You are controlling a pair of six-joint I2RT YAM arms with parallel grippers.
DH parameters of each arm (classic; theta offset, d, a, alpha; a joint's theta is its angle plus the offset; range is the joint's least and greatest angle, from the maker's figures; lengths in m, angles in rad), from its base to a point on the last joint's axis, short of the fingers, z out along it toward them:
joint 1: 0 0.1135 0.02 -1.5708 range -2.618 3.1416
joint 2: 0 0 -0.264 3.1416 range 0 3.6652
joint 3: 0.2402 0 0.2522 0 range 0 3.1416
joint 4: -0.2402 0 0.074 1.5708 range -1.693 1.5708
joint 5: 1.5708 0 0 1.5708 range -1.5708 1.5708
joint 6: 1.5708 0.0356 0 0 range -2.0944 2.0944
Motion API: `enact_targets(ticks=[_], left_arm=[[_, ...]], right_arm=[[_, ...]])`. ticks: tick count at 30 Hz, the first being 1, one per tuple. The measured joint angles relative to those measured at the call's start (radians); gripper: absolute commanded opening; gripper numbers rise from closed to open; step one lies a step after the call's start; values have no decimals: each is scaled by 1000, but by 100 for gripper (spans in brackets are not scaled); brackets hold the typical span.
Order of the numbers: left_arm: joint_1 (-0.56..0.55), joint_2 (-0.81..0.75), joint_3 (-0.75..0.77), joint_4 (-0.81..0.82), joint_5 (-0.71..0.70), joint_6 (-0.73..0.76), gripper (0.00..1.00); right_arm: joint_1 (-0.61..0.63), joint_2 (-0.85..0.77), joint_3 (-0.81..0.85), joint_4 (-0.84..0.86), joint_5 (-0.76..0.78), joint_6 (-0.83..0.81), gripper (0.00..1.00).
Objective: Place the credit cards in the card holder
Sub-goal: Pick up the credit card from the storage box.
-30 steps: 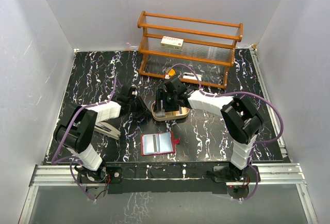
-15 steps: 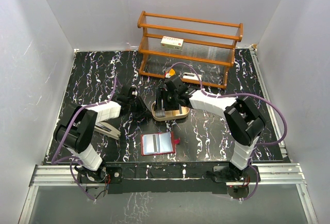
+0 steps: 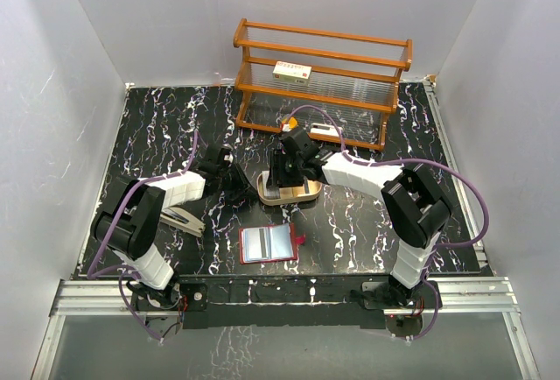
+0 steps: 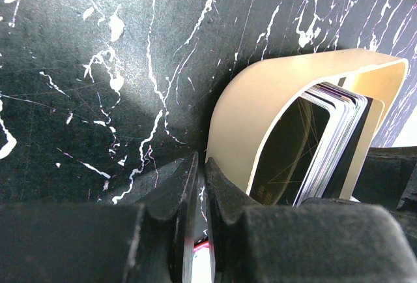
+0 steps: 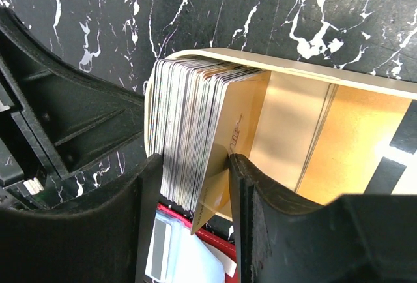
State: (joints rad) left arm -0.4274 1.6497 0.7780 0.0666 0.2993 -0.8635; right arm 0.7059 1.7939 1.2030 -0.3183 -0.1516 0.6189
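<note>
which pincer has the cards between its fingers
The right pincer: its fingers straddle the cards standing in the tray. The left pincer is shut and empty, beside the tray.

Wooden rack (image 3: 322, 82) at far side of black marbled table (image 3: 166, 126). White box with red marks (image 3: 292, 71) on rack's upper shelf. Orange wedge (image 3: 288, 123) by rack's front-left foot. Tan oval tray (image 3: 311, 192) just in front of rack.

From above, my right gripper (image 3: 282, 172) partly hides the credit cards (image 5: 189, 126) in the tray (image 3: 308, 193). In front of the tray, my fingers (image 5: 273, 231) cut off the card holder (image 5: 179, 247).
</note>
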Motion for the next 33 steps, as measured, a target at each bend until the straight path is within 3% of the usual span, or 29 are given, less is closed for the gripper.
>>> enact_targets(ticks=[10,19,28,33], left_arm=[[0,0,0,0,1,0,9],[0,0,2,-12,-3,8,10],[0,-1,31,-88,-23,34,25],[0,-37,85,-144,-49,64,39]], right_arm=[[0,-45,-3,-16,27,3,26],[-2,-71,-16,-31,63,0,1],[-1,-83,-14,-89,144,-5,0],[1,-134,-14,-127,190,-16,0]])
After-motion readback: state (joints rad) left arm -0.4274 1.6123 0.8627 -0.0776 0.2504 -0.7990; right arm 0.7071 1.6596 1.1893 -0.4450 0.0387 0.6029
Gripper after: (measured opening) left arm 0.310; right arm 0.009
